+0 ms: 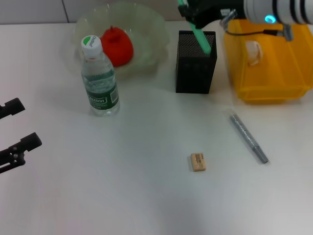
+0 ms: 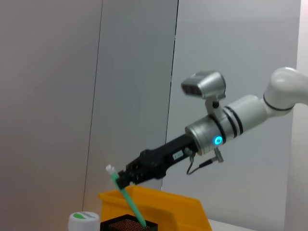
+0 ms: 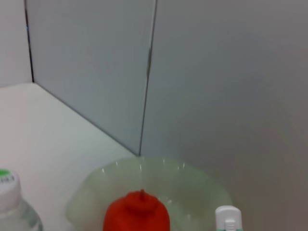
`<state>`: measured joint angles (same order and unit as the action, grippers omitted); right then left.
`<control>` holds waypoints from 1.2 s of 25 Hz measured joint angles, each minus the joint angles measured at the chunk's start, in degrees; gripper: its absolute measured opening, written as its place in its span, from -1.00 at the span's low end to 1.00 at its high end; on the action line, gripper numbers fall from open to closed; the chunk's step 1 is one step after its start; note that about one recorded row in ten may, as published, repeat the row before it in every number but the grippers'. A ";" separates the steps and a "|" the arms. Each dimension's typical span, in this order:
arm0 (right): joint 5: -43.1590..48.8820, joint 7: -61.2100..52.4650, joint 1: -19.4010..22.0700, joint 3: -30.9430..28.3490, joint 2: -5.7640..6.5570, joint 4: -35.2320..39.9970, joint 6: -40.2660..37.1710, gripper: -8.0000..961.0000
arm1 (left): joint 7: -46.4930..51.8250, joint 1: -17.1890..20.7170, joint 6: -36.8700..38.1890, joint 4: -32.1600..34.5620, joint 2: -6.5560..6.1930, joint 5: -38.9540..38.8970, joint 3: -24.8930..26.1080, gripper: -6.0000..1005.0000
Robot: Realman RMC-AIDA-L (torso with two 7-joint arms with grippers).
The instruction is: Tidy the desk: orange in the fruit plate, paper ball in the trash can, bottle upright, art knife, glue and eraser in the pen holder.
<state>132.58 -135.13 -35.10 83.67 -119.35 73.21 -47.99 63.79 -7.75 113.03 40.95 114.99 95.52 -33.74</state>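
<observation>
My right gripper [image 1: 190, 11] is shut on a green glue stick [image 1: 201, 40] and holds it slanted, its lower end inside the black mesh pen holder [image 1: 195, 63]. The left wrist view shows the same grip [image 2: 123, 180] on the stick [image 2: 129, 199]. The orange [image 1: 117, 45] lies in the pale green fruit plate [image 1: 151, 29]. The bottle [image 1: 99, 81] stands upright in front of the plate. The grey art knife [image 1: 248, 138] and the tan eraser [image 1: 198, 161] lie on the table. A paper ball [image 1: 253, 52] lies in the yellow trash can [image 1: 269, 81]. My left gripper [image 1: 17, 126] is open at the left edge.
The trash can stands just right of the pen holder, under my right arm [image 1: 279, 11]. The white table [image 1: 137, 186] extends to the front. In the right wrist view the plate [image 3: 192, 180], the orange [image 3: 137, 214] and the bottle cap [image 3: 6, 183] show before a grey wall.
</observation>
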 joint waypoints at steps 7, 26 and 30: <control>-0.74 1.48 0.29 4.12 -0.08 -5.60 7.10 -0.63 | 0.10 -0.62 -0.01 -0.08 0.40 0.32 -0.01 0.62; 1.63 -4.87 0.57 -3.00 0.15 7.59 -16.23 0.04 | 0.57 -0.78 0.03 -0.09 0.29 0.36 -0.01 0.62; 7.31 -10.45 -2.66 -5.48 0.19 15.51 -33.26 0.30 | 0.72 -0.77 0.13 -0.09 0.16 0.38 -0.01 0.62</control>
<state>139.89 -145.58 -37.75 78.19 -119.16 88.72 -81.25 64.51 -8.52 113.15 40.87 115.15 95.90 -33.75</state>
